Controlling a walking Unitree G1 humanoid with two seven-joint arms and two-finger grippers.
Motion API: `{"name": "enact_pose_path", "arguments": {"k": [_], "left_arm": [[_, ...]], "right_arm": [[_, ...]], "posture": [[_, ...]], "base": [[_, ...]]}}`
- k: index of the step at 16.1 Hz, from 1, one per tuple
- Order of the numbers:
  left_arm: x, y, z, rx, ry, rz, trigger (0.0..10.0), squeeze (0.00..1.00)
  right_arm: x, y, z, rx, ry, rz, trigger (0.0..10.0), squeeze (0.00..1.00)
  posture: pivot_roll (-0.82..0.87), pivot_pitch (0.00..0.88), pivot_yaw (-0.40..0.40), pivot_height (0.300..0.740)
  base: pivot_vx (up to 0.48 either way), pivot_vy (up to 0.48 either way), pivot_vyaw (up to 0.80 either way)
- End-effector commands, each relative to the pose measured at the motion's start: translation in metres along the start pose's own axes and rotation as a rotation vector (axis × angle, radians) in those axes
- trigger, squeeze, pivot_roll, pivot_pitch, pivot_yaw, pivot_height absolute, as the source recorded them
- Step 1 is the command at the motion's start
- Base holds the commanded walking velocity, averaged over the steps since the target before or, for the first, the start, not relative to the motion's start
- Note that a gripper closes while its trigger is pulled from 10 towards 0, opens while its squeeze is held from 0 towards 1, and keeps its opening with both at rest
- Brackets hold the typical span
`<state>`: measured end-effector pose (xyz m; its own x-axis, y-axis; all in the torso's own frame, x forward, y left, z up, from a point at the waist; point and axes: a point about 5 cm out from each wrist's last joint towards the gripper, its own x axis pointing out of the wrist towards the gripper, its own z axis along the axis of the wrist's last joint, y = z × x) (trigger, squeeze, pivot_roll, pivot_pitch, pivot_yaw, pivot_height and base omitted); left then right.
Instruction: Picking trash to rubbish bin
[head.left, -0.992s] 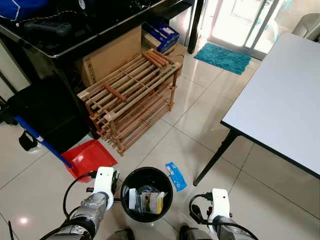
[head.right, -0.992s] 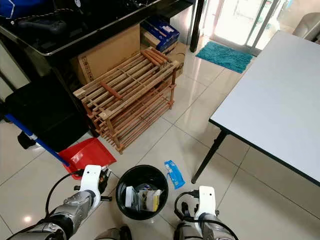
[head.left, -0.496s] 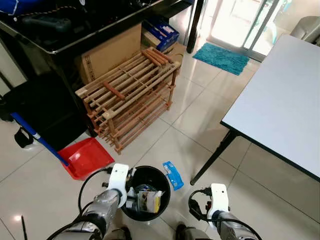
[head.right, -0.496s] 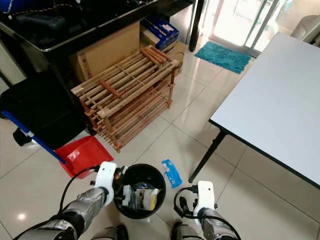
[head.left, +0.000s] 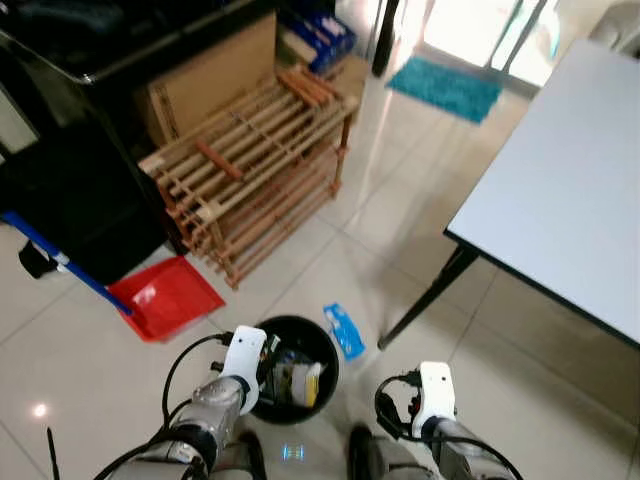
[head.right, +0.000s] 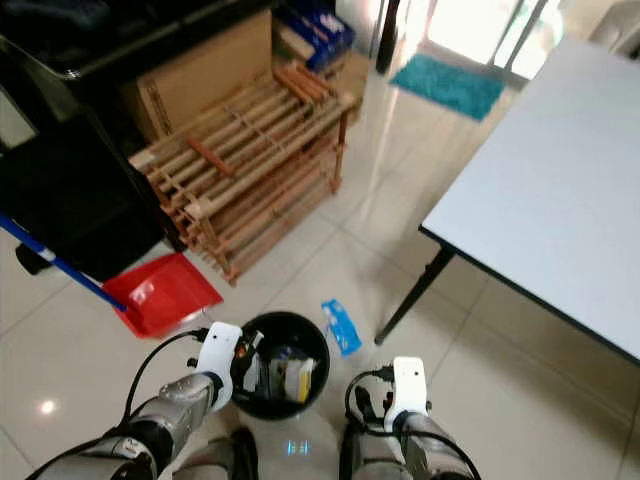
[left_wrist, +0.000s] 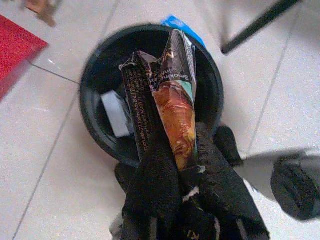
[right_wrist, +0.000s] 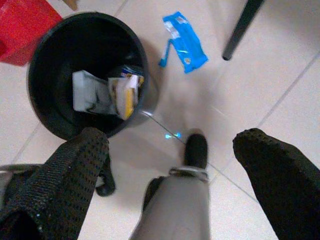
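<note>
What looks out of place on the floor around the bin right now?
A blue wrapper lies flat on the tiles beside the black bin, near the table leg, not inside it. The left gripper holds a crushed cigarette pack over the bin.

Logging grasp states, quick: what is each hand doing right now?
Left hand: closed on a crushed cigarette pack, over the black bin.
Right hand: open, holding nothing.

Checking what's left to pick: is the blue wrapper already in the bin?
No, the blue wrapper lies on the floor tiles beside the bin, not in it.
</note>
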<state>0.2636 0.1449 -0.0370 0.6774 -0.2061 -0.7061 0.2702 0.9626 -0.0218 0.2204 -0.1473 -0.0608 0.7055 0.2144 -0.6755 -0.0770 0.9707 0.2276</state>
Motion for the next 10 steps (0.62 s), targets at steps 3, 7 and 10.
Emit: {"name": "enact_pose_path", "arguments": {"k": [3, 7, 10], "left_arm": [[0.0, -0.01, -0.011, 0.029, 0.032, -0.052, 10.0, 0.0], [0.0, -0.01, -0.01, 0.078, 0.036, -0.069, 10.0, 0.0], [0.0, -0.008, -0.007, 0.107, 0.02, -0.068, 10.0, 0.0]], "right_arm": [[-0.004, 0.009, -0.001, 0.022, -0.041, 0.097, 10.0, 0.0], [-0.006, 0.029, 0.01, 0.059, -0.117, 0.248, 10.0, 0.0], [-0.011, 0.04, 0.014, 0.069, -0.148, 0.304, 10.0, 0.0]], "posture": [[-0.24, 0.36, -0.034, 0.74], [-0.22, 0.389, -0.038, 0.74], [-0.23, 0.406, -0.038, 0.74]], "base": [[0.0, 0.0, 0.0], [0.0, 0.0, 0.0], [0.0, 0.0, 0.0]]}}
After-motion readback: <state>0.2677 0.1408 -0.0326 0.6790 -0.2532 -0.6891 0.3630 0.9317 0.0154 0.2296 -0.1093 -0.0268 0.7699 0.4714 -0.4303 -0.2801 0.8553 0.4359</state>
